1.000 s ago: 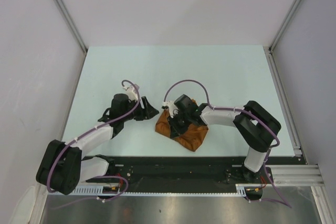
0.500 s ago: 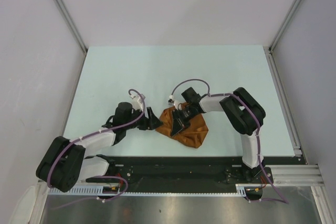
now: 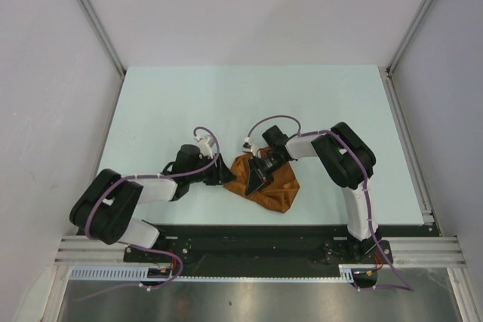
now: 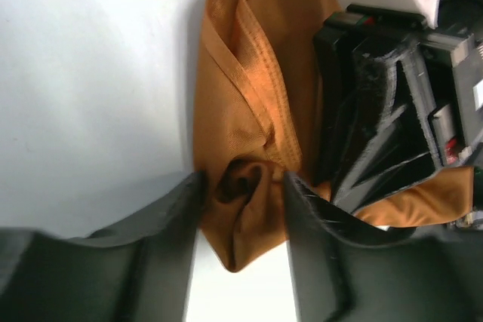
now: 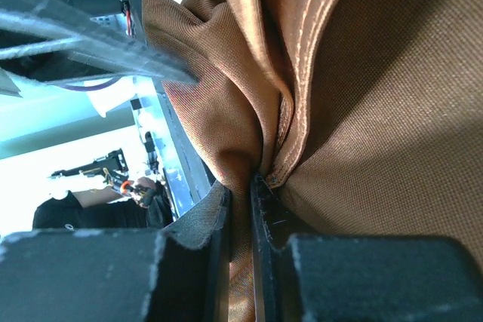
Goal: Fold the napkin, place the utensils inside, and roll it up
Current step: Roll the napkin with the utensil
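The rust-orange napkin (image 3: 278, 186) lies crumpled near the table's front middle. My right gripper (image 3: 253, 179) is shut on a pinched fold of the napkin (image 5: 362, 111); in the right wrist view the gripper (image 5: 240, 186) has cloth squeezed between its pads. My left gripper (image 3: 225, 175) sits at the napkin's left corner. In the left wrist view the left gripper (image 4: 243, 183) is closing on a bunched fold of the napkin (image 4: 249, 96), with cloth touching both fingers. The right gripper's black body (image 4: 377, 111) is close beside it. The fork is hidden or out of view.
The pale green table (image 3: 189, 103) is bounded by white walls with metal rails at left and right. A black base strip (image 3: 249, 243) runs along the near edge. Both arms lie low and close together over the napkin.
My left gripper has moved right and down to the napkin's left corner and is closing round it. My right arm has turned, its gripper still holding the cloth, and the napkin has bunched.
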`<state>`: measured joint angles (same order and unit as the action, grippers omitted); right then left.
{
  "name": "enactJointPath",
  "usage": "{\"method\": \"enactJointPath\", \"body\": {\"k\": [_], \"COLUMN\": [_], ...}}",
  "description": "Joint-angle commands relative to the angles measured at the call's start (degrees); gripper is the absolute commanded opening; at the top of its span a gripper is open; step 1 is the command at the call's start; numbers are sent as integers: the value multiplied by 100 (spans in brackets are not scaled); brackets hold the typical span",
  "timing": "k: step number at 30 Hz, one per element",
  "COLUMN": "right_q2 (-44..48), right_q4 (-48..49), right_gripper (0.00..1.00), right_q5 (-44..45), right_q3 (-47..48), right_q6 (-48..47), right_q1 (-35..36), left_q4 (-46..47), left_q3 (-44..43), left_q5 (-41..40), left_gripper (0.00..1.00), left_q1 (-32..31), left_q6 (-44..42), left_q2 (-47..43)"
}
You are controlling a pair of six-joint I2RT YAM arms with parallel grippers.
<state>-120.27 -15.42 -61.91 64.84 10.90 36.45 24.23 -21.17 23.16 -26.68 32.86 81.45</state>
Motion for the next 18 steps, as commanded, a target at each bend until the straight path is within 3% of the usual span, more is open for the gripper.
{"method": "enactJointPath", "body": {"k": [1, 5, 6, 8, 10, 13, 18], "right_q2": [-155, -146, -137, -59, 203, 1053, 2646], "right_q4": [-242, -268, -277, -338, -574, -917, -1305], "right_gripper": [8, 8, 8, 10, 20, 43, 60], "right_q5": [179, 223, 215, 276, 538, 1265, 2936], "right_q3": [82, 134, 160, 196, 266, 240, -23], "right_q6": [-123, -140, -149, -158, -228, -316, -334], "right_q1": [-24, -50, -50, -59, -59, -76, -6], "left_q4": [56, -23, -58, -155, -347, -926, -1640], "left_q3": [-46, 8, -10, -98, -290, -651, -1099], "left_q5": [101, -21, -100, -127, -136, -197, -242], "left_gripper": [40, 22, 14, 7, 0, 0, 0], "left_q1": [-127, -119, -127, -127, -127, -127, -127], "left_q6": [124, 150, 176, 185, 177, -7, -376], "left_q2": [205, 196, 205, 274, 327, 407, 424]}}
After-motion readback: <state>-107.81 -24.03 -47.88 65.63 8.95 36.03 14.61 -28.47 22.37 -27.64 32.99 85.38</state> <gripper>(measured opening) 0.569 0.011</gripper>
